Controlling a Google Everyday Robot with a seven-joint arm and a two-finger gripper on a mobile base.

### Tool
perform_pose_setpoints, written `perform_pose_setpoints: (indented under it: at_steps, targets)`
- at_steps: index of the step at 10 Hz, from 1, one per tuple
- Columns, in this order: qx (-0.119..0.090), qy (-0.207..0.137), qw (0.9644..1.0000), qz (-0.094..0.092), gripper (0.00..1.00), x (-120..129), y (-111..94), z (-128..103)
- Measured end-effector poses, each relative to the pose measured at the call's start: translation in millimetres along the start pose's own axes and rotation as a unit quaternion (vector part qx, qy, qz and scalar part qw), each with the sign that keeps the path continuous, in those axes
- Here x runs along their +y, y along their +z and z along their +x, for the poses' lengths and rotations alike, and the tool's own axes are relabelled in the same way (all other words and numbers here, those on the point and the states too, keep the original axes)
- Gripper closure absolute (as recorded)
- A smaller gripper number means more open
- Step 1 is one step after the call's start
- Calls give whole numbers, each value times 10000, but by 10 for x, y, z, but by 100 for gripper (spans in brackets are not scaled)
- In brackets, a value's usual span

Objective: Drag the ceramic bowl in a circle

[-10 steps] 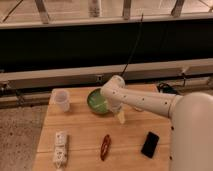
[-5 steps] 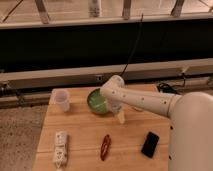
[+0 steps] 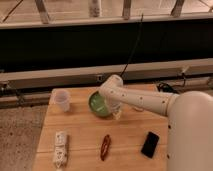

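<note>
Camera view: jaws at ceramic bowl [image 3: 98, 104]

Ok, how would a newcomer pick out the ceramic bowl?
On the wooden table, look near the middle of the far edge. The ceramic bowl sits there with the gripper at its rim: round, shallow, glossy green, and much wider than the clear plastic cup to its left.

Light wooden table [image 3: 85, 131] centre. Speckled grey floor [image 3: 20, 135] left. Far side: dark panel [image 3: 65, 47] above pale horizontal rail [image 3: 60, 77].
</note>
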Motion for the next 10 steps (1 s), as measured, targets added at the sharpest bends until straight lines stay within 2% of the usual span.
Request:
perform_pose_setpoints:
  at_steps: [2, 3, 4, 7, 10]
  targets:
    - [47, -63, 9999, -67, 83, 0, -22, -31]
    - [74, -132, 9999, -68, 93, -11, -44, -120]
    - [92, -175, 9998, -50, 99, -10, -60, -215]
    - [151, -301, 9994, -19, 100, -33, -86, -326]
    - [209, -395, 9990, -42, 100, 6, -103, -313]
